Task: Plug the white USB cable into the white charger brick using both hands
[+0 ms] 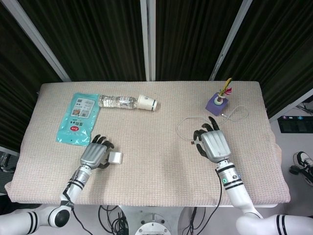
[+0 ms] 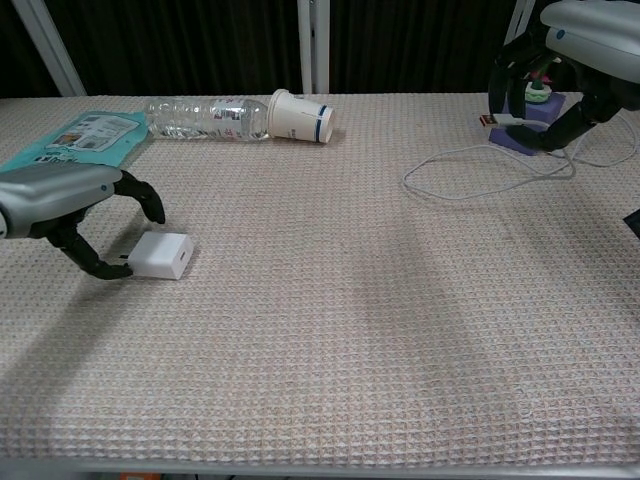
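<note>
White and small, the charger brick lies flat on the beige waffle-weave cloth of the worktop, toward its left front, prongs pointing left. The left hand arches over the brick's left end, fingers curled down with their tips at the prong side and beside the body; the chest view shows them spread around it but not clearly clamping it, so whether they touch it cannot be told. In the head view the same hand sits just left of the brick.

On the right side, the right hand is raised above the cloth and pinches the plug end of the white USB cable between thumb and fingers, the metal connector pointing left. The cable loops across the cloth below the hand and trails off to the right. In the head view the right hand hovers near the cable's curve.

Behind the right hand stands a purple holder with colourful sticks. At the rear left lie a clear plastic bottle, a paper cup on its side touching the bottle's end, and a teal packet of wipes.
</note>
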`<action>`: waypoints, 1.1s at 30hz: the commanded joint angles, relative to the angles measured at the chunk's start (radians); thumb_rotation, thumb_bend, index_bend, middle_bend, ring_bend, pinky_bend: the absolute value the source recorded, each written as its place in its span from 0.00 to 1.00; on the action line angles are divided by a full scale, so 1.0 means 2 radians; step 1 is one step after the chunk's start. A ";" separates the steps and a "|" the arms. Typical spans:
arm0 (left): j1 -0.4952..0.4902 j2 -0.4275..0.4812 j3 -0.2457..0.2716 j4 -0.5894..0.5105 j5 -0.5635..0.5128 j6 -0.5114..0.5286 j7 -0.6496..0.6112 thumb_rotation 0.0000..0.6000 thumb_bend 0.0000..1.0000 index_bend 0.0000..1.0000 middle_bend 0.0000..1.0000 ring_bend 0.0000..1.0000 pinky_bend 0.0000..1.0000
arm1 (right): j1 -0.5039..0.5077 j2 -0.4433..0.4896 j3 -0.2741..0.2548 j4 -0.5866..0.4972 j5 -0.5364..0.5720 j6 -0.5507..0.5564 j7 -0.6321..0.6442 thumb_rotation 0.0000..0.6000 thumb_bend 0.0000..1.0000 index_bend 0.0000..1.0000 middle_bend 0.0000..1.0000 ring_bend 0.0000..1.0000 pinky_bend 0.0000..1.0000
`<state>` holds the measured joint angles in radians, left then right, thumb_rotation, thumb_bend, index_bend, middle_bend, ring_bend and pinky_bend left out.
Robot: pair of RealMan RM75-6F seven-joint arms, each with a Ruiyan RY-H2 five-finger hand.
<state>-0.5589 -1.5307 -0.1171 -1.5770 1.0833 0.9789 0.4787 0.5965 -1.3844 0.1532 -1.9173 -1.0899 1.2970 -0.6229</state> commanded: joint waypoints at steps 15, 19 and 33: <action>-0.012 -0.008 0.005 -0.007 -0.024 0.007 0.003 1.00 0.24 0.33 0.30 0.11 0.02 | -0.009 0.001 -0.001 0.005 -0.003 -0.004 0.011 1.00 0.33 0.59 0.53 0.25 0.05; -0.015 -0.009 0.004 -0.005 -0.030 0.006 0.001 1.00 0.25 0.34 0.31 0.11 0.02 | -0.009 0.000 -0.001 0.006 -0.002 -0.007 0.011 1.00 0.33 0.59 0.53 0.25 0.05; -0.023 -0.021 -0.005 0.008 -0.034 0.008 -0.031 0.92 0.36 0.47 0.43 0.23 0.09 | -0.010 -0.003 0.004 0.005 0.006 -0.015 0.015 1.00 0.33 0.59 0.53 0.25 0.08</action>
<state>-0.6038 -1.5698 -0.1216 -1.5629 1.0151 0.9906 0.4237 0.5762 -1.3899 0.1598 -1.9055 -1.0798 1.2690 -0.5946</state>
